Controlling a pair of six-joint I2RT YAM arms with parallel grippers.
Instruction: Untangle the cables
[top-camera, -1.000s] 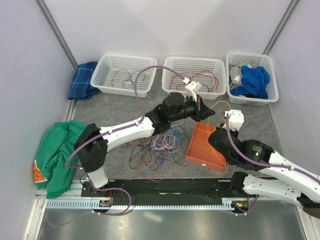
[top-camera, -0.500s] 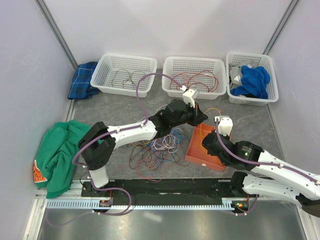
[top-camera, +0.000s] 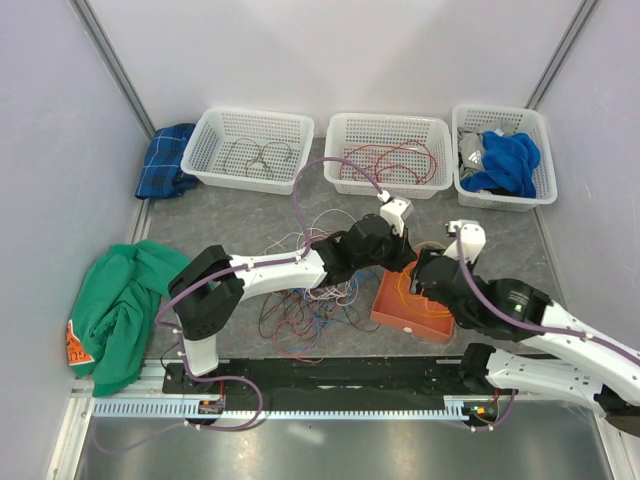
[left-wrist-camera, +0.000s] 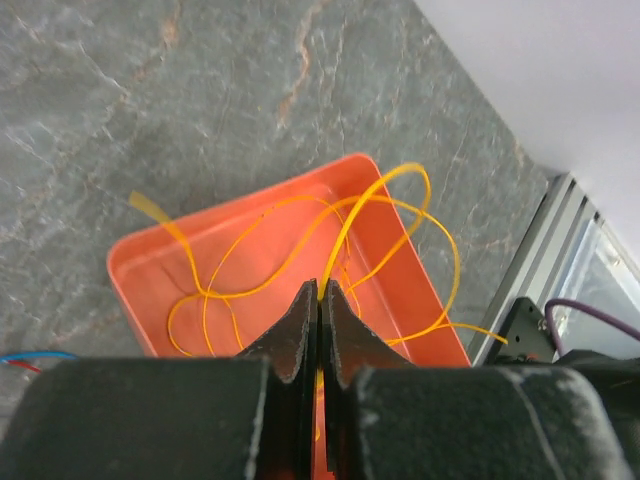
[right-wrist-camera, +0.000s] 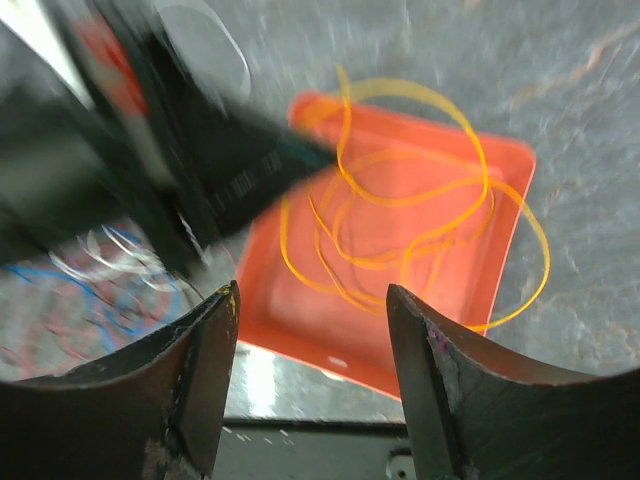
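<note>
1. Near the middle of the table (top-camera: 230, 215), a tangle of cables (top-camera: 310, 300) lies just left of an orange tray (top-camera: 392, 308).
2. Left wrist: the left fingers (left-wrist-camera: 310, 315) are pressed together, pinching a yellow cable (left-wrist-camera: 342, 238) whose loops lie in the tray and spill over its rim.
3. Right wrist: the right fingers (right-wrist-camera: 205, 380) are spread wide above those loops. A blurred dark shape (right-wrist-camera: 200, 170) on the left is probably the other arm.

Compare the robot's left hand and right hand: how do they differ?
The left hand is shut; the right hand is open wide. The left hand pinches a yellow cable; the right hand holds nothing. Both hang over the orange tray.
</note>
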